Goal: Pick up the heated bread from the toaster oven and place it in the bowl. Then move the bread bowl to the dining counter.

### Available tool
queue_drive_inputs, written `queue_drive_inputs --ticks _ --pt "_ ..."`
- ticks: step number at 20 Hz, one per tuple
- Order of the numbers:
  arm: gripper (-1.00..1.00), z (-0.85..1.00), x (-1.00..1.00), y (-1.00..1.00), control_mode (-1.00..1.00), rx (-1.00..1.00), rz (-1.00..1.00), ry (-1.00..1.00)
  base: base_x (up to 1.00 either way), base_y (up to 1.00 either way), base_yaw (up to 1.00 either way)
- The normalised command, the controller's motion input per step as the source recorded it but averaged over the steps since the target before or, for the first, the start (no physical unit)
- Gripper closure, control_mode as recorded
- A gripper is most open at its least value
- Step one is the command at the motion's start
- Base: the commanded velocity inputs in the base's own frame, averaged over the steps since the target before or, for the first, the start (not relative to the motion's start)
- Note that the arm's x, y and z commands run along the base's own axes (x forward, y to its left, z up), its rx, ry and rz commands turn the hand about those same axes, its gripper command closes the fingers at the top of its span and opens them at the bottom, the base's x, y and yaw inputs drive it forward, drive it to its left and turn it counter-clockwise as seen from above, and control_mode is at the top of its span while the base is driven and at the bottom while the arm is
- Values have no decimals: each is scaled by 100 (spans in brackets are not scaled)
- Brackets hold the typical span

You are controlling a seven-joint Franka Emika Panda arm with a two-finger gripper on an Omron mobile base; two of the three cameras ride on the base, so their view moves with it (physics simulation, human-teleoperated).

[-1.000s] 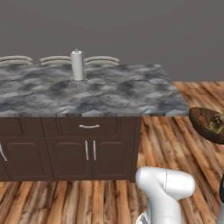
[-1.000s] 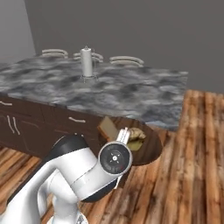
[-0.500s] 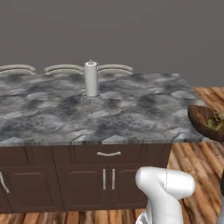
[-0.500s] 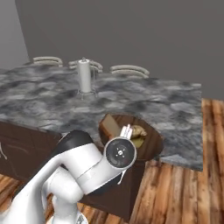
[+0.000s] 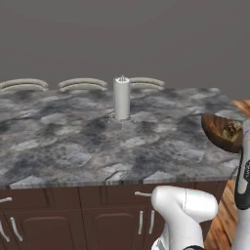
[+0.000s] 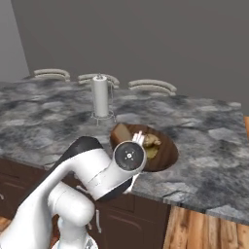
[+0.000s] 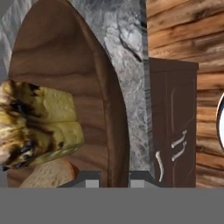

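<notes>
My gripper (image 7: pixel 113 180) is shut on the rim of the dark wooden bowl (image 7: pixel 65 57), which passes between the two finger tips. The bread (image 7: pixel 41 127), a pale slice with a brown crust, lies inside the bowl. In the right base view the bowl (image 6: pixel 163 153) with the bread (image 6: pixel 150 141) hangs just past my wrist, over the near edge of the marbled dining counter (image 6: pixel 209 141). From the left base view the bowl (image 5: pixel 217 129) sits at the counter's (image 5: pixel 88 141) right end, the bread (image 5: pixel 230 131) in it. The toaster oven is out of view.
A white upright cylinder on a wire stand (image 5: pixel 121 97) (image 6: pixel 100 96) stands mid-counter. Pale chair backs (image 5: pixel 83 84) (image 6: pixel 151 86) line the far edge. Dark cabinets (image 5: pixel 58 219) sit under the stone, and wooden floor (image 6: pixel 204 231) lies to the right.
The base has driven closer to the dining counter, so the whole scene has grown and shifted. The bowl with the bread stays in my shut gripper, now over the counter's edge.
</notes>
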Motion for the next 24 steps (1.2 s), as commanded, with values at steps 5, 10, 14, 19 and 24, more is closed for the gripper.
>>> queue_drive_inputs --ticks 5,10,14,19,24 --pt "100 -26 100 1 -100 -1 14 8 0 0 0" --pt "100 -39 100 32 -100 -1 36 8 0 0 0" --pt "100 -29 100 68 -100 -2 34 8 0 0 0" --pt "100 -26 98 65 -100 -10 11 1 0 0 0" --pt "100 -42 91 46 -100 -9 11 0 0 0 0"
